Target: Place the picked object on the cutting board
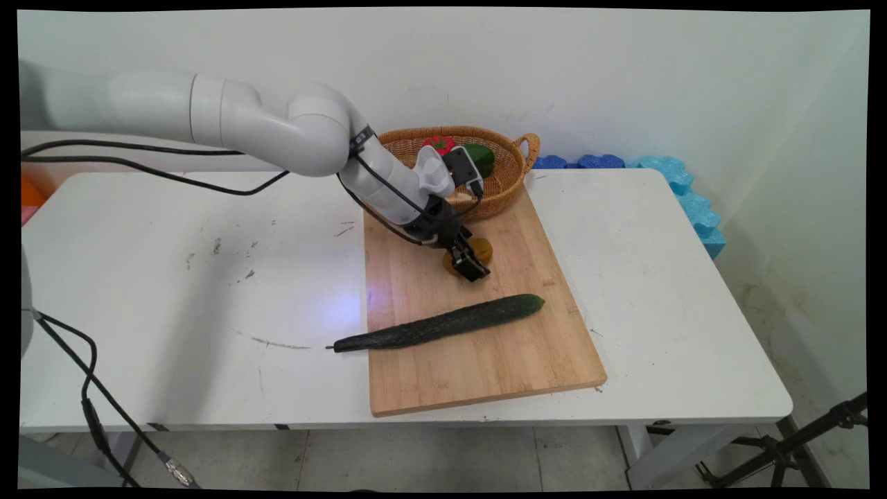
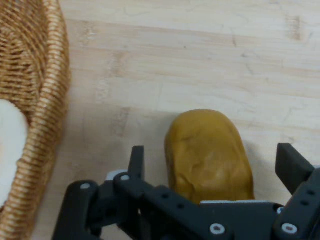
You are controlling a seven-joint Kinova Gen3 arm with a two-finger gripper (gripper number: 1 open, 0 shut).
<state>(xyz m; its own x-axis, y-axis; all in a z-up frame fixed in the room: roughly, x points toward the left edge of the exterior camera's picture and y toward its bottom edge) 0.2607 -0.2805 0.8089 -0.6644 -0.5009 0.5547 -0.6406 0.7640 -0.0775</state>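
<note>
Gripper [image 1: 471, 264] is low over the wooden cutting board [image 1: 485, 360], just in front of the wicker basket [image 1: 509, 177]. Hand view: fingers [image 2: 136, 161] spread wide, one on each side of a brown-yellow potato-like lump [image 2: 207, 155] lying on the board; gaps show on both sides, so no contact w/ it. Its near end is hidden behind the gripper's black linkage. In main view the lump [image 1: 483, 248] is mostly covered by the gripper; only a rim shows beside it.

Basket sits at the board's far edge, partly on it, partly blocked by the arm's wrist. Inside: a red item [image 1: 439, 144] and a green item [image 1: 481, 159], both half hidden, so can't tell exactly what they are. Hand view shows the basket's woven wall [image 2: 47, 120] at left, plus a white thing [image 2: 11, 150] inside, cut off by the picture's edge, unidentifiable.

Long dark-green cucumber [image 1: 438, 323] lies diagonally across the board nearer the camera, well apart from the gripper; stem end overhangs the board's left edge onto the white table [image 1: 173, 291].

Blue foam pieces [image 1: 682, 187] run along the wall, behind the table's far right corner.
</note>
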